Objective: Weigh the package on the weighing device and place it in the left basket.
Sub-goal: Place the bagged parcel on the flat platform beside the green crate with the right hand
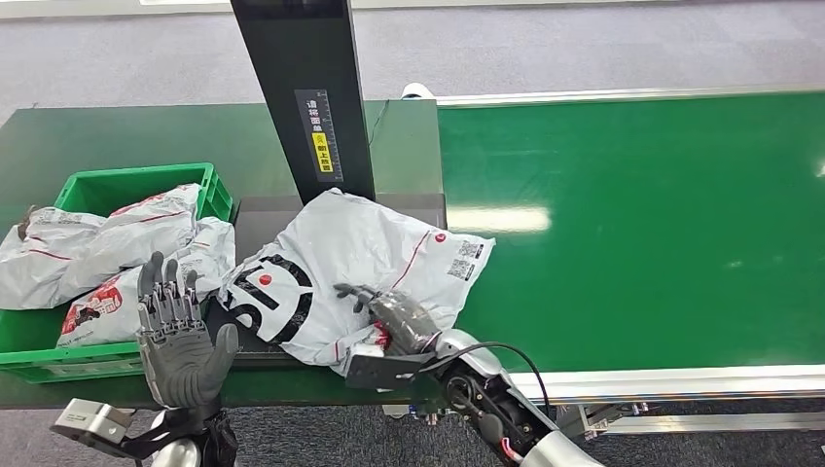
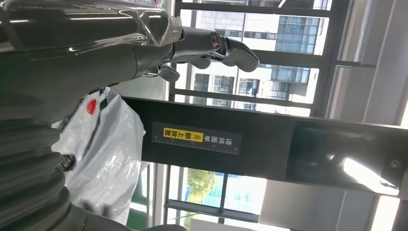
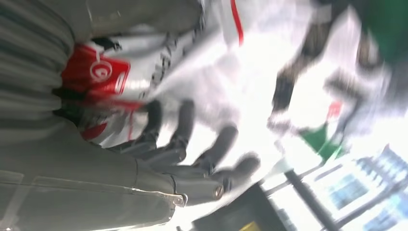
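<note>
Head view: package (image 1: 340,268) flat on weighing device (image 1: 255,216) for reading; right robot hand (image 1: 397,321) open at its near edge, left robot hand (image 1: 180,341) released, raised beside basket (image 1: 117,185).

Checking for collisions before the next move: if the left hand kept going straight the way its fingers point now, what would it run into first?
Probably nothing close by. The left hand is raised with its fingers apart, pointing up and forward into open air. The green basket lies close alongside, and depth is hard to judge.

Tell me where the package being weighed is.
In the head view, the package lies on the dark weighing platform at the black post's foot, right of the green basket.
</note>
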### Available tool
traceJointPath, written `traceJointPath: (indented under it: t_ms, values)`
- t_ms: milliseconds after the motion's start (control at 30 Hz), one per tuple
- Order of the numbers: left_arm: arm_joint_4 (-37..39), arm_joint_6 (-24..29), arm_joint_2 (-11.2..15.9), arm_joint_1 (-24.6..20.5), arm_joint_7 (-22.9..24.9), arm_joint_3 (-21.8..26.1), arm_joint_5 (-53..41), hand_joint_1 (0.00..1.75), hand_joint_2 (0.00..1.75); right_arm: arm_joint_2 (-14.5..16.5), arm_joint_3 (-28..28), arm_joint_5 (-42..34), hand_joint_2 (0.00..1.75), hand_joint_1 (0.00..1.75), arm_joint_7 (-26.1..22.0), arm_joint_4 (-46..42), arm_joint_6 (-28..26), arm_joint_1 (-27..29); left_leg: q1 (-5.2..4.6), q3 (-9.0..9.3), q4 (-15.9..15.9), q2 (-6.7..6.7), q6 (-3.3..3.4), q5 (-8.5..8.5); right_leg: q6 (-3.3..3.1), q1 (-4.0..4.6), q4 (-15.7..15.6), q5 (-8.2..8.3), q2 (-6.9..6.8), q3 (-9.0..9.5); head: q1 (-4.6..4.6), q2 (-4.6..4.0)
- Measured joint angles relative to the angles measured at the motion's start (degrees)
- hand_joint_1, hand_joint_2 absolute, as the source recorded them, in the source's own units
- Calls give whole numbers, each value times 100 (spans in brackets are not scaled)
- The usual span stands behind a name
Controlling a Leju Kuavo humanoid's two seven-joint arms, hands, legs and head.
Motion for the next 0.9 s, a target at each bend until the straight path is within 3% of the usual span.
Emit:
traceJointPath:
  t_ms: [367, 500, 600, 733, 900]
  values:
    - [1, -64, -15, 11, 0, 32, -87, 0, 175, -120, -1241, -1485, 175, 0, -639, -898, 429, 447, 0, -2, 0, 0, 0, -1, 0, 0, 0, -1, 0, -3, 1, 0]
    - [21, -141, -10, 1, 0, -14, -191, 0, 175, -167, -1518, -1852, 0, 0, -905, -1269, 730, 646, 0, -1, 0, 1, 0, -1, 0, 0, -1, 0, 0, -4, 0, 0]
    - [76, -240, 1, -29, 0, -99, -267, 0, 175, -196, -1664, -2011, 0, 0, -1044, -1521, 963, 770, 0, -1, 0, 1, 0, -1, 0, 0, -1, 0, 0, -3, -1, 0]
    - [286, -302, 35, -115, 0, -243, -481, 0, 175, -225, -1812, -2119, 175, 0, -1107, -1775, 1172, 897, 0, -1, 0, 2, 0, -1, 0, 0, -1, 0, 0, -4, -1, 0]
    - [580, -406, 100, -304, 29, -404, -780, 0, 175, -239, -1960, -2184, 175, 0, -1128, -1967, 1336, 1015, 0, -1, 0, -1, 0, -1, 0, 0, -1, 0, -2, -4, 0, 0]
